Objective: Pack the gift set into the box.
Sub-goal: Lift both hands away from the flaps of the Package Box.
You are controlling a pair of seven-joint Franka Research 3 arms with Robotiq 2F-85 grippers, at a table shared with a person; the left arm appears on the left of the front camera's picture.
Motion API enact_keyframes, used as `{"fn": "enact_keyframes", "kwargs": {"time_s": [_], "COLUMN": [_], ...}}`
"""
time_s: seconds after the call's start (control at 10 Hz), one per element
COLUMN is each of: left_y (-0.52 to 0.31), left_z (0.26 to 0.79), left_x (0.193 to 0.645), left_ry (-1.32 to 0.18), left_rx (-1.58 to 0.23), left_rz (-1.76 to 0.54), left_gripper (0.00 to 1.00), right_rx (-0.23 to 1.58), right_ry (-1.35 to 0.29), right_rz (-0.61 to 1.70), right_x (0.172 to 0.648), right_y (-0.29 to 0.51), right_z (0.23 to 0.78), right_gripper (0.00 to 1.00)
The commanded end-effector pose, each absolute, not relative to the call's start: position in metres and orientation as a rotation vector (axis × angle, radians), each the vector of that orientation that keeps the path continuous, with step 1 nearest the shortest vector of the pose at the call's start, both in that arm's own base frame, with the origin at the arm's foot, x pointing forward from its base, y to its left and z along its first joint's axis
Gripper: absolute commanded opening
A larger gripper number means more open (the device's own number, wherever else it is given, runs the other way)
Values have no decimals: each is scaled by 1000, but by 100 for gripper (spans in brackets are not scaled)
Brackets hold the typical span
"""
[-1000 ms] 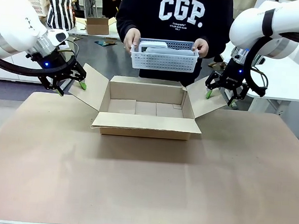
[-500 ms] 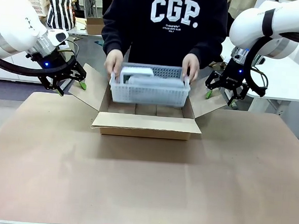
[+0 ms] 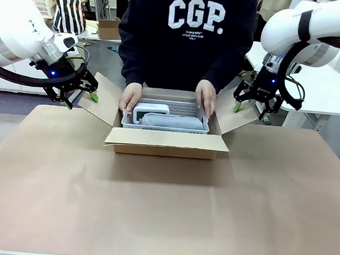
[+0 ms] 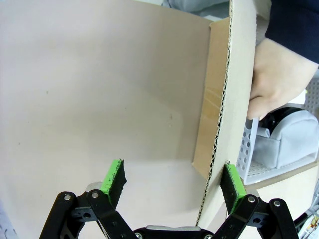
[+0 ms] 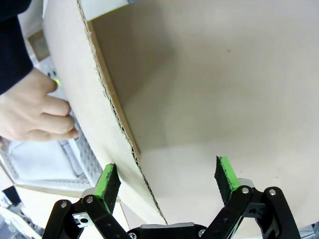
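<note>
In the box (image 3: 166, 140), grey-and-white gift set (image 3: 166, 121) in a basket (image 3: 188, 108); left gripper (image 3: 81, 99), right gripper (image 3: 249, 111) spread.

The box (image 3: 166, 143) sits on the tabletop (image 3: 165, 208), toward its far side, in front of the person (image 3: 190, 36). Inside it rests a basket (image 3: 185, 108) holding the gift set (image 3: 170, 122). One hand (image 3: 130, 96) is at the basket's left end, the other hand (image 3: 206, 98) at its right end. The left pincer (image 3: 81, 99) straddles the edge of the left flap (image 3: 105, 100), and the right pincer (image 3: 250, 112) that of the right flap (image 3: 231, 114), jaws apart.
</note>
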State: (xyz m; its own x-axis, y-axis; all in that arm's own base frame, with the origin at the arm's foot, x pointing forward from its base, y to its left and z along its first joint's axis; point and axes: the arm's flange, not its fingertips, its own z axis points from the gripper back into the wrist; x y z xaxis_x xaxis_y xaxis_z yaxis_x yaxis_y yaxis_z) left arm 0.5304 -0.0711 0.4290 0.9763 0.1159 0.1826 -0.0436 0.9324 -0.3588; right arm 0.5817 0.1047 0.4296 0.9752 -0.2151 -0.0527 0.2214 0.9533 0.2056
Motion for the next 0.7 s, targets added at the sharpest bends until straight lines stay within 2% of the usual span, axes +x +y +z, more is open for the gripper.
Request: {"fn": "enact_keyframes", "kwargs": {"time_s": [0.0, 0.6], "left_y": [-72, -72], "left_z": [431, 431], "left_x": [528, 528], "left_ry": [-209, -209], "left_rx": [-342, -342], "left_rz": [95, 95], "left_gripper": [100, 100], "right_rx": [190, 190], "right_ry": [29, 29], "right_rz": [-233, -233], "right_x": [582, 582], "right_y": [105, 105], "right_z": [433, 433], "right_gripper": [100, 100]}}
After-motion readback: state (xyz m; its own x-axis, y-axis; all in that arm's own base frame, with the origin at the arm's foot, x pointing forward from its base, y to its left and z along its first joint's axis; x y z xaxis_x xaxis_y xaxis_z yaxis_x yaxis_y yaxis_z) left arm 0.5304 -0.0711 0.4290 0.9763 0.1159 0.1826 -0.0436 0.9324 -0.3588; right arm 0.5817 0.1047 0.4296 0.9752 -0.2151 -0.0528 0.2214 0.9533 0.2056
